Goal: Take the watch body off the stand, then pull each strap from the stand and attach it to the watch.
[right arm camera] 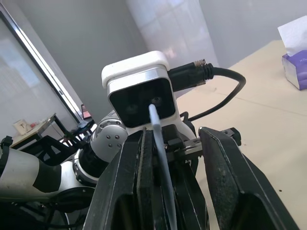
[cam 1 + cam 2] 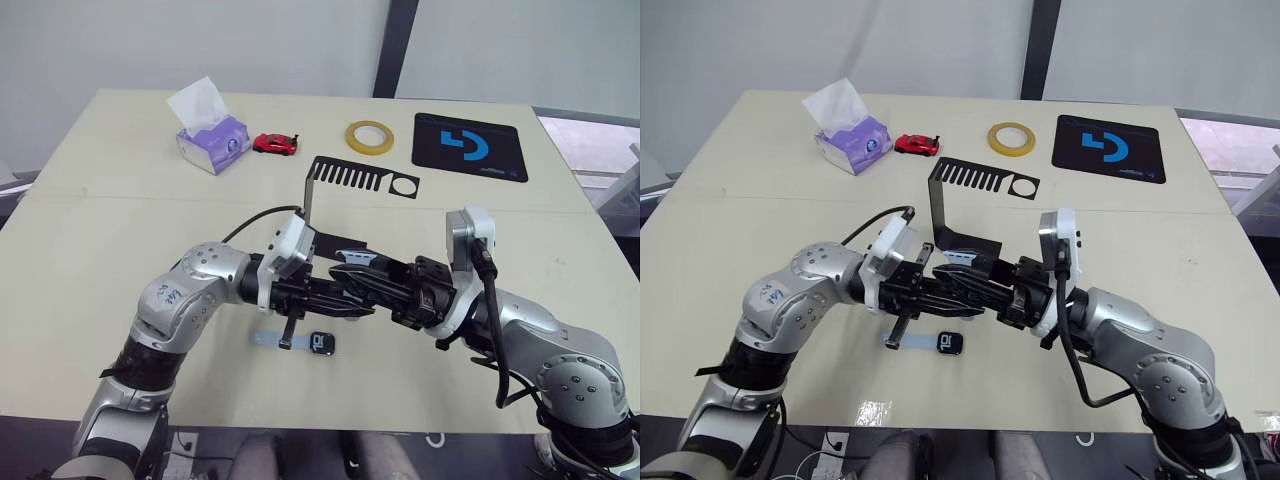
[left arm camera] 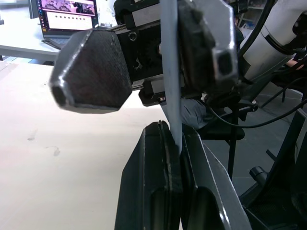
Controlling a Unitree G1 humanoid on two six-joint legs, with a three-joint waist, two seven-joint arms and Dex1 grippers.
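Above the table's front middle, my left gripper [image 3: 168, 130] is shut on a thin pale blue-grey strap [image 3: 171, 91], which stands up out of its fingers. My right gripper [image 1: 172, 137] faces it tip to tip, fingers apart. That strap [image 1: 161, 158] runs along one right finger [image 1: 130, 191], and the other finger is clear of it. Below the two grippers the watch body [image 2: 322, 343] lies flat on the table. Another strap [image 2: 267, 342] joins its left side. The black stand [image 2: 345, 200] rises just behind the grippers, its slotted top plate bare.
At the back of the table [image 2: 100, 230] are a purple tissue box [image 2: 212, 140], a red toy car [image 2: 276, 143], a yellow tape roll [image 2: 369, 137] and a black mouse pad [image 2: 470, 146] with a blue logo. The table's front edge is close below the watch.
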